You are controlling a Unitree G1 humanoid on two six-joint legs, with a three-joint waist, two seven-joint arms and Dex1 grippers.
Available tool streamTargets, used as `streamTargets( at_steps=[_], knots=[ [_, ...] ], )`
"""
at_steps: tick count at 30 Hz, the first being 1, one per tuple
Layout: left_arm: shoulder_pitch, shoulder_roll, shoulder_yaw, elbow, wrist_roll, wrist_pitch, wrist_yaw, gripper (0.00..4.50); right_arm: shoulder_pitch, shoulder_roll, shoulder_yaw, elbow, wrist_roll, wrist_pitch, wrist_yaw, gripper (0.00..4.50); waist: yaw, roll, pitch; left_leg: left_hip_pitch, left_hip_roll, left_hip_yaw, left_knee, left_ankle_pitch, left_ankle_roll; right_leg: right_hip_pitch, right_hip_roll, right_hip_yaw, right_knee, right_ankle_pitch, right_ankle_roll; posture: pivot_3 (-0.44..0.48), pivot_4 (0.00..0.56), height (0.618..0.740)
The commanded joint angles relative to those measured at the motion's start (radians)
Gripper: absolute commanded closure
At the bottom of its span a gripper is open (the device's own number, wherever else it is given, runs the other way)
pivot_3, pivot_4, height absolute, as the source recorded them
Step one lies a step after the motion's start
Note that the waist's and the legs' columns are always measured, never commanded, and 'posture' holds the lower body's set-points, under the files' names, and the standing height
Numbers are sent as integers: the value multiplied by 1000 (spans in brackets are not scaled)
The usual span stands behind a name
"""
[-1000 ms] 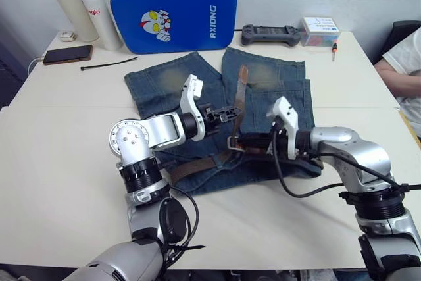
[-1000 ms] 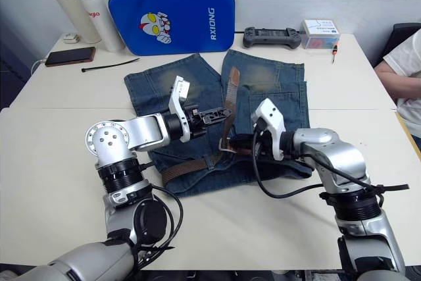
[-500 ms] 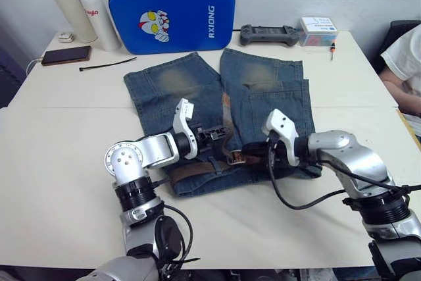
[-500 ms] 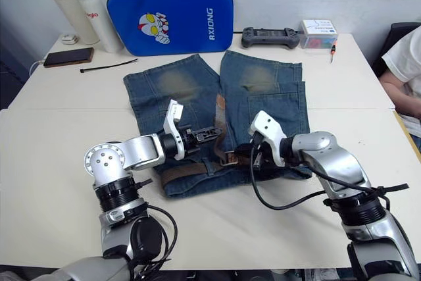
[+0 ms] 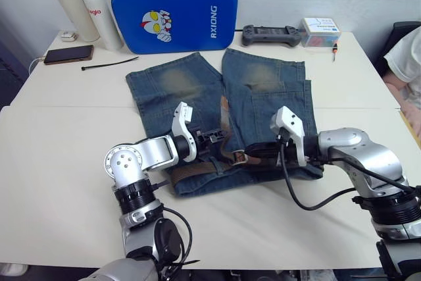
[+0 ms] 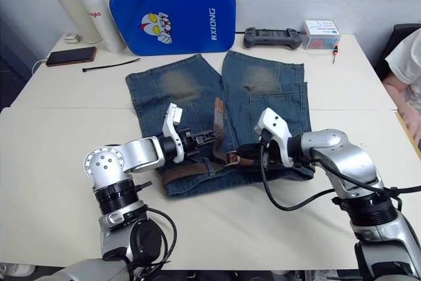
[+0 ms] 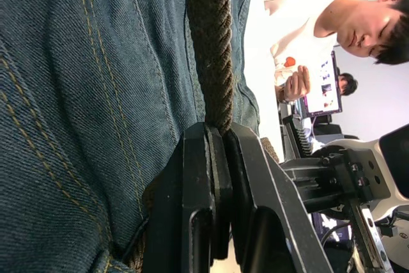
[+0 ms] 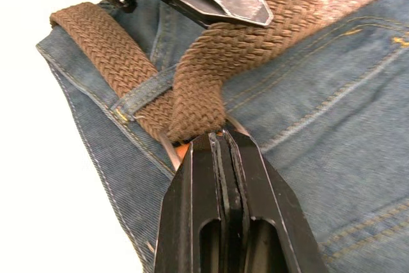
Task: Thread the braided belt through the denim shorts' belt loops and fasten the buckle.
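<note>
Fingers, left gripper: pressed together on the belt, pinching the free strap at the middle of the shorts.
Fingers, right gripper: closed flat at the buckle; the right wrist view shows the metal frame just ahead of the tips with the strap emerging from it.
Belt position: threaded along the waistband at the near edge of the shorts, passing under a belt loop beside the buckle; the free end runs from the buckle away across the shorts between the two legs.
Shorts position: flat on the table, waistband toward the robot, legs toward the blue case.
Change over the last second: the free strap, previously held raised above the shorts, now lies lower and closer to the denim; the left gripper has dropped with it, and the right gripper has stayed at the buckle.
Meaning for the task: threading appears largely complete. The strap looks to pass through the frame, so work is at the fastening step. Whether the pin is seated cannot be determined.
Next requirement: probably tension on the strap with the frame held steady.
Bystander: a person's arm rests beyond the table's right edge.
</note>
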Motion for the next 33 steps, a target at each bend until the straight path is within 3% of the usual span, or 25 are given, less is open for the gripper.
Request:
streamTargets(
  at_steps=[1, 9, 19, 33],
  knots=[
    [-12, -29, -17, -32, -34, 2, 8, 4500, -1, 45, 23, 4, 4, -12, -10, 4468, 0, 0, 0, 0, 0, 0, 0, 0, 0, 0, 0, 0, 0, 0, 0, 0, 150, 740],
    [-8, -31, -18, -41, -40, 2, 19, 4500, -21, 83, 27, 33, 9, -18, -13, 4468, 0, 0, 0, 0, 0, 0, 0, 0, 0, 0, 0, 0, 0, 0, 0, 0, 150, 740],
    [-3, -25, -30, -45, -35, 2, 17, 4500, -39, -1, 14, 80, -17, -53, 44, 4468, 1, 0, 0, 0, 0, 0, 0, 0, 0, 0, 0, 0, -1, 0, 0, 0, 150, 740],
    [-3, -24, -41, -53, -23, 2, 10, 4500, -36, 50, 53, 102, -44, -72, 48, 4468, 0, 0, 0, 0, 0, 0, 0, 0, 0, 0, 0, 0, -1, 0, 0, 0, 150, 740]
  ],
)
